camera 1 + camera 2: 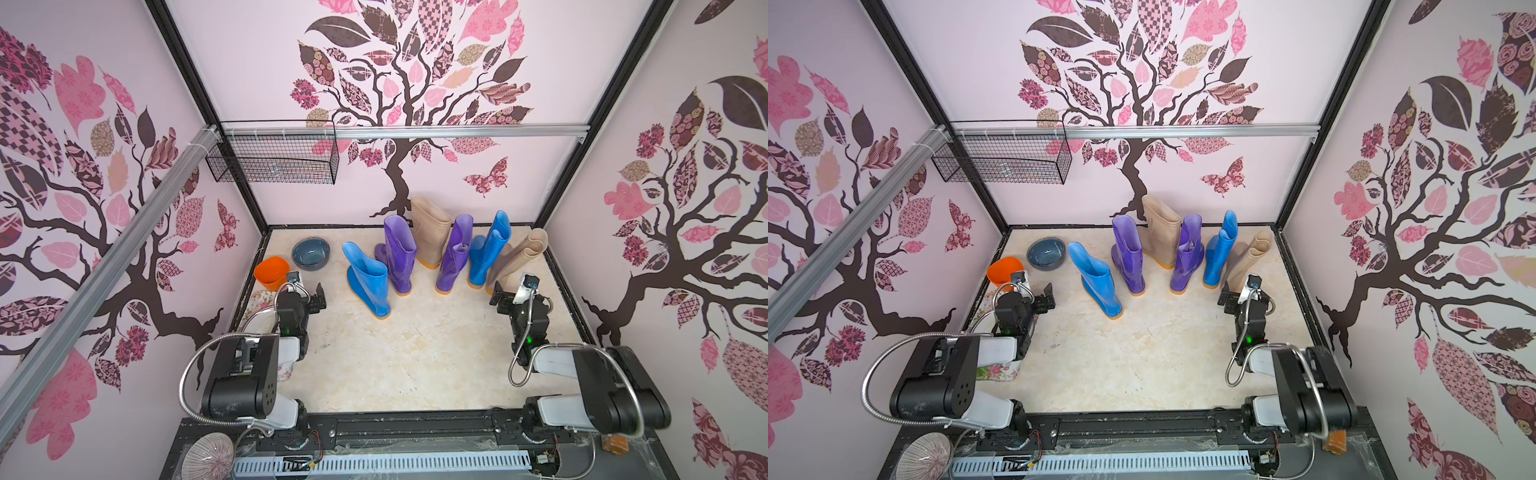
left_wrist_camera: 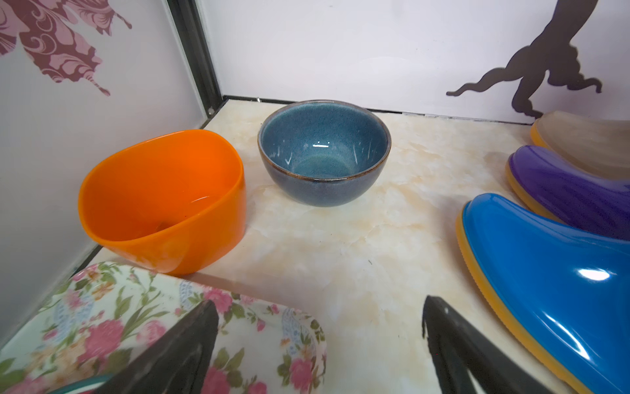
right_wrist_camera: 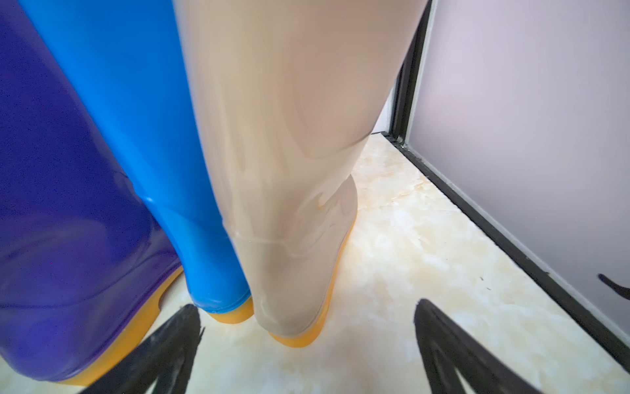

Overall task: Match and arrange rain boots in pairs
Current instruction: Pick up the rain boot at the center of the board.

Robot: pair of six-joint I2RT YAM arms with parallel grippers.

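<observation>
The six rain boots (image 1: 1129,253) stand in a colour-mixed arc, far middle to far right: near blue boot (image 1: 370,282), left purple boot (image 1: 399,257), far beige boot (image 1: 432,232), right purple boot (image 1: 455,257), right blue boot (image 1: 490,245), then a beige boot (image 1: 517,262) standing beside its blue neighbour. The right gripper (image 3: 306,310), jaws wide and empty, sits just short of that beige heel, probably to take it. The left gripper (image 2: 320,307), equally spread and empty, hangs at the left near the orange cup (image 1: 272,272) and grey-blue bowl (image 1: 311,254).
</observation>
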